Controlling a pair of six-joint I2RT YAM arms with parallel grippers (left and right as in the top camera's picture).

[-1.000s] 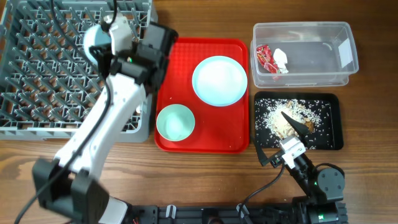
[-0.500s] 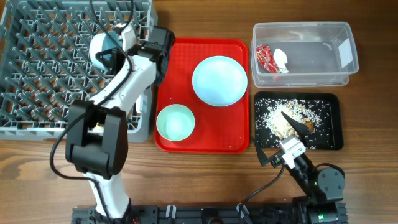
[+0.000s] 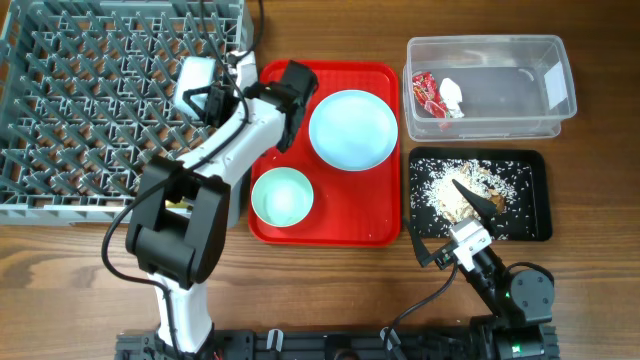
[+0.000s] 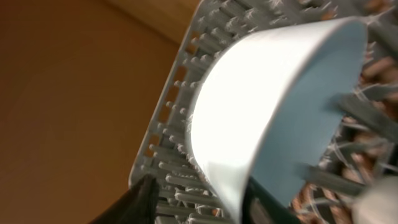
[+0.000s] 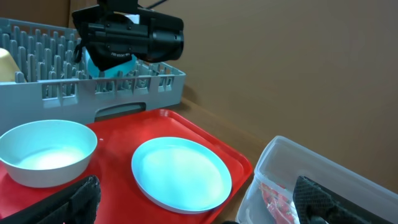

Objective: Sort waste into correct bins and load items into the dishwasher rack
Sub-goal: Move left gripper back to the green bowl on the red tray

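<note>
Reaches with the left gripper (image 4: 205,198) over the right edge of the dishwasher rack (image 3: 90,120); straddles with its jaws the wall of a pale blue-green bowl (image 4: 249,106) tipped on its side among the pegs; cannot tell whether clamped or slack. Holds the right gripper (image 3: 446,226) well above the bench at the near left corner of the black tray (image 3: 535,225), jaws wide, nothing between them. Shows on the red tray (image 3: 330,225) a second bowl (image 3: 281,196) at the front and the round plate (image 3: 352,129) behind it, apart; in the clear tub (image 3: 560,50), a red wrapper (image 3: 428,93) just beside a white wrapper (image 3: 452,95) at the left end; in the black tray, rice-like scraps (image 3: 470,185).

White links and black joints on the left arm (image 3: 225,140) — thin black cables
</note>
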